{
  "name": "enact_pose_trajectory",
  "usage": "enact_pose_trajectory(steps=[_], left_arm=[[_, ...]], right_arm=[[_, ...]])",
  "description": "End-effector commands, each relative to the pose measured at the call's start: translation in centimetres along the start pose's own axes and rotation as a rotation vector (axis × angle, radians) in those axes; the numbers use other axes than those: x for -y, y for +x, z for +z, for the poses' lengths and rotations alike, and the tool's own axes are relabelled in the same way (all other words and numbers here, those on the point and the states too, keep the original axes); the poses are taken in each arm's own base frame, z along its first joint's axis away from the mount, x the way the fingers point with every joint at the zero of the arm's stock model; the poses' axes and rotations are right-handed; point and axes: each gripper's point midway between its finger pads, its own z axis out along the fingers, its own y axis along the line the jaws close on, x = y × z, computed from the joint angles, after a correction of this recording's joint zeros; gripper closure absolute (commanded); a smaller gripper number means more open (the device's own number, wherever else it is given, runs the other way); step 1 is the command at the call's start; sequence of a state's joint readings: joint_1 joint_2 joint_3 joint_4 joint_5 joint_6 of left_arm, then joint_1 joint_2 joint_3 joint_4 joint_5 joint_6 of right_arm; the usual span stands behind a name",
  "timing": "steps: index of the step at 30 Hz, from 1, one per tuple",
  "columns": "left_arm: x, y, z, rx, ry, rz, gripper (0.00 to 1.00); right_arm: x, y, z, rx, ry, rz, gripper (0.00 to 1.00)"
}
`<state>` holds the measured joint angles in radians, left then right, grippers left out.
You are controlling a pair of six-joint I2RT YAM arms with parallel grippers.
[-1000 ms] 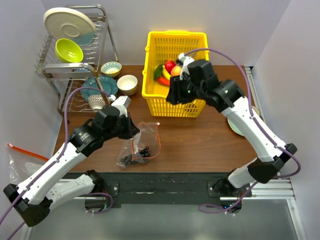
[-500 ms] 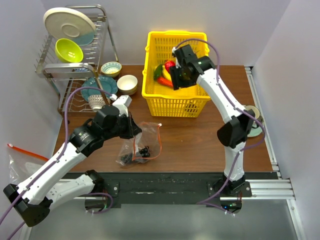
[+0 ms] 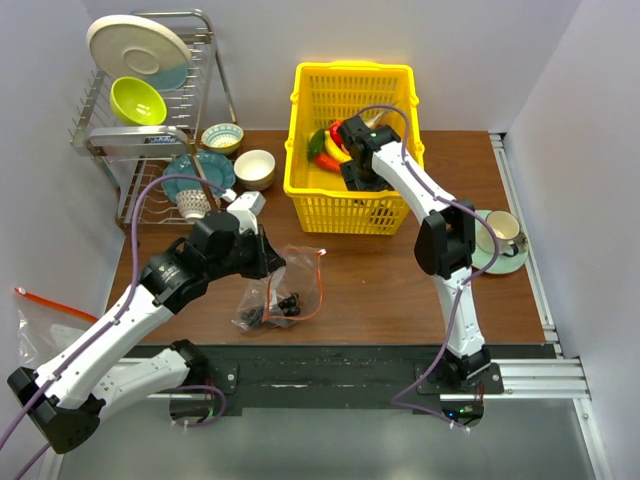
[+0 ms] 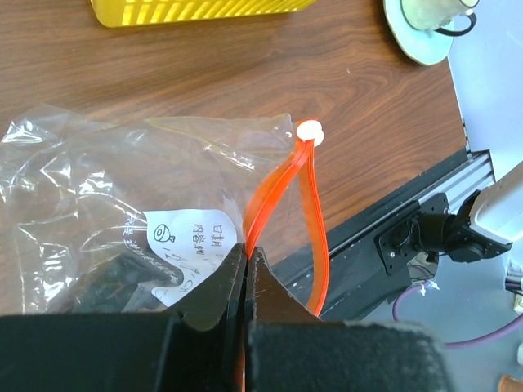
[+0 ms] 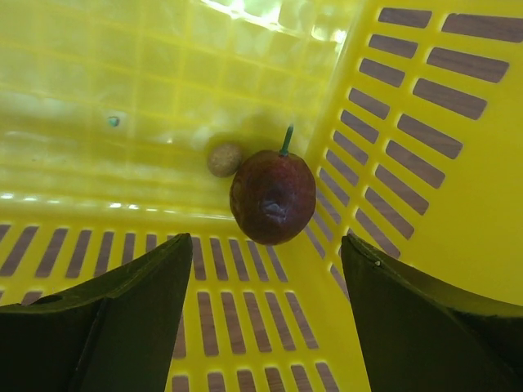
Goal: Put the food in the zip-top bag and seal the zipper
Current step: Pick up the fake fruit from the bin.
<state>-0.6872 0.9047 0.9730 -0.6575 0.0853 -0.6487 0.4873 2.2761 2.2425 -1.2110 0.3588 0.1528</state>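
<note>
The zip-top bag lies crinkled on the table in front of the left arm, with dark grapes inside it. My left gripper is shut on the red-orange zipper, holding the bag's mouth up; the white end piece sticks out beyond. In the yellow basket lie a banana, a red pepper and a green piece. My right gripper is down inside the basket, open, just short of a dark red apple and a small beige piece.
A dish rack with a plate and green bowl stands at the back left. Two bowls and a teal plate sit beside it. A cup on a saucer is at the right. Another flat bag lies off the table's left.
The right arm has swung over and dropped into the basket, its jaws wider than before but now closing. The left gripper still holds the zipper in the same place.
</note>
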Motion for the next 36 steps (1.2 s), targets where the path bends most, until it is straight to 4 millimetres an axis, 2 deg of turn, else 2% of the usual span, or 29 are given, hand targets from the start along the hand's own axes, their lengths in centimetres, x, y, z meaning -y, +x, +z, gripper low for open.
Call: enact_pose_trajectory(steps=[1,7,14,17,23,25,27,29,30,32,33,35,36], left_arm=[[0.8,-0.5,0.1,0.023,0.044,-0.014,1.0],[0.6,-0.4,0.0,0.021,0.037,-0.006,1.0],[0.7,-0.3,-0.1,0.024,0.046,-0.008,1.0],[0.7,-0.4,-0.2,0.026,0.046,-0.009,1.0],[0.9,-0.7,-0.2,0.015,0.038,0.006,1.0],[0.9,-0.9,-0.3,0.018,0.036,0.007,1.0],[0.9,-1.0,-0.3,0.019,0.032,0.01,1.0],[0.9,-1.0,-0.3,0.021,0.03,0.015,1.0],[0.9,-1.0,-0.2,0.019,0.027,0.016,1.0],[0.8,-1.1,-0.1,0.017,0.024,0.015,1.0],[0.9,-1.1,-0.1,0.018,0.026,0.015,1.0],[0.9,-1.0,0.1,0.014,0.026,0.013,1.0],[0.9,-1.0,0.1,0.015,0.027,0.011,1.0]], right_arm=[[1.3,1.0,1.4,-0.048,0.077,-0.016,0.23],[0.8,2.1,3.7,-0.098,0.086,-0.031,0.24],[1.3,2.9,6.2,-0.151,0.12,-0.04,0.26],[1.2,3.1,7.2,-0.166,0.12,-0.043,0.33],[0.9,2.0,7.1,-0.128,0.106,-0.025,0.53],[1.0,1.3,6.4,-0.1,0.097,-0.016,0.6],[1.0,0.0,4.7,-0.046,0.066,0.008,0.63],[1.1,-0.9,3.2,0.0,0.038,0.022,0.64],[1.3,-2.0,1.5,0.054,0.008,0.041,0.64],[1.4,-2.9,-0.6,0.107,-0.025,0.055,0.64],[1.6,-3.7,-2.5,0.157,-0.058,0.07,0.64],[1.7,-4.4,-4.5,0.207,-0.094,0.078,0.64],[1.8,-5.1,-6.5,0.26,-0.131,0.089,0.64]])
